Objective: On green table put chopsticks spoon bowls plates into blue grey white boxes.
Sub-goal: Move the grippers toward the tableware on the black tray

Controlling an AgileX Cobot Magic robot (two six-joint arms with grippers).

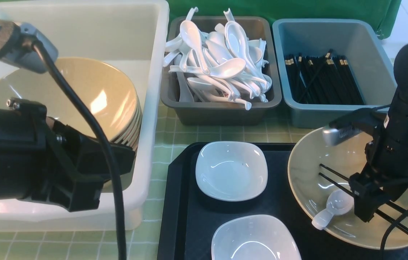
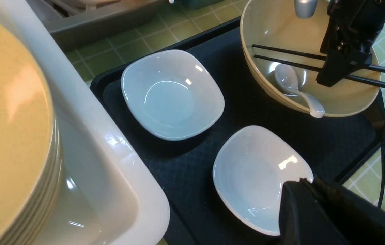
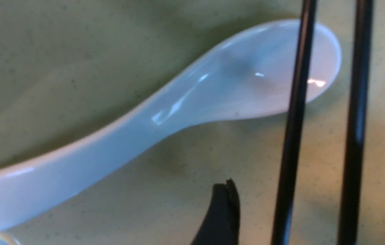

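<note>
The two chopsticks (image 3: 292,136) lie side by side between the right fingers (image 3: 221,217), which stand wide apart and straddle them without touching either (one finger on each side). Just outside one finger lies the spoon (image 3: 144,129), and the chopstick nearer that finger crosses over its scoop. All of these rest in the bowl (image 1: 305,180) beneath the fingers, on the tray (image 1: 186,202). The left fingers (image 2: 301,204) are closed on nothing and hover high over the white bin (image 2: 253,177), well apart from the chopsticks.
</note>
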